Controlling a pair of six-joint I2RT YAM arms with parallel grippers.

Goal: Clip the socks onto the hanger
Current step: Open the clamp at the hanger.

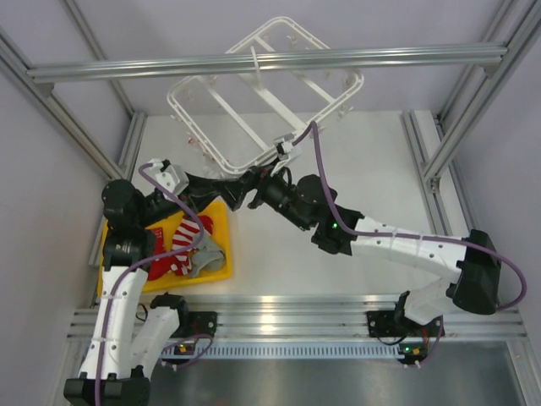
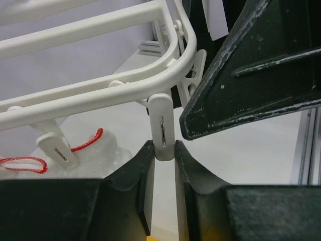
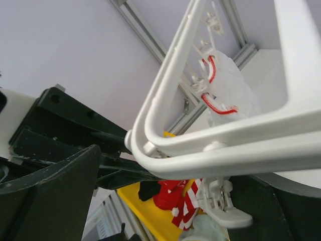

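**A:** Which step was this?

**B:** Opening a clip, I judged. The socks (image 1: 188, 245) lay nearest, in the tray (image 1: 215, 269). The left gripper (image 2: 164, 148) pinched one clip (image 2: 162, 120). The right gripper (image 3: 175, 168) stood wide and empty, astride the hanger (image 3: 241, 150). Next requirement: fetch a sock.

The hanger (image 1: 266, 93) hangs from the beam (image 1: 254, 63) above the back of the table (image 1: 363, 169). The tray (image 1: 221, 254) lies near left, with socks (image 1: 190, 245) in it. At the hanger's near corner, the left gripper (image 2: 164, 153) is below, around a clip (image 2: 163, 120), and the right gripper (image 3: 165, 201) straddles the frame
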